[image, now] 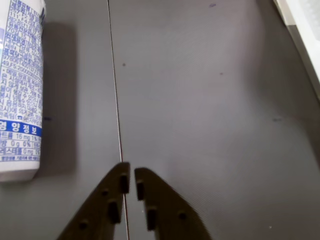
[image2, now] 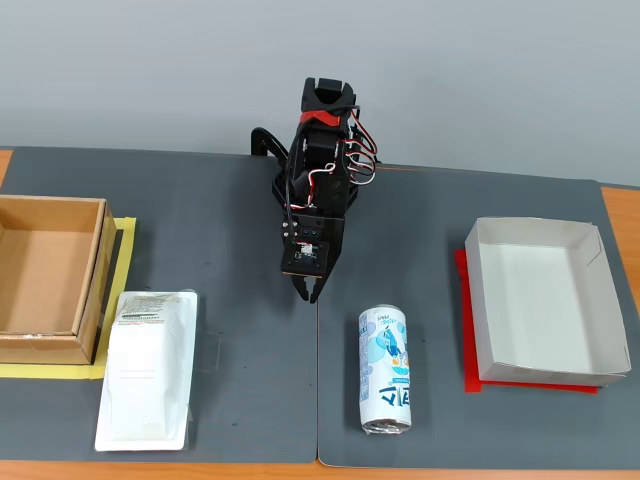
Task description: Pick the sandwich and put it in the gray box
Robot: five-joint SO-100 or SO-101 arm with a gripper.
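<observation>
The sandwich (image2: 148,368) is a flat white plastic packet with a small label at its far end, lying at the front left of the dark mat in the fixed view; the wrist view shows its edge at the top right. The gray box (image2: 545,302) is a shallow pale tray on a red sheet at the right, and the wrist view does not show it. My gripper (image2: 311,291) hangs over the mat's middle, between the two, pointing down. Its fingers (image: 131,182) are shut with only a thin slit between them and hold nothing.
A blue-and-white drink can (image2: 385,370) lies on its side right of the gripper in the fixed view, and at the left edge of the wrist view as can (image: 20,90). A deeper brown cardboard box (image2: 50,278) stands on yellow tape at the far left. A mat seam (image: 116,100) runs under the gripper.
</observation>
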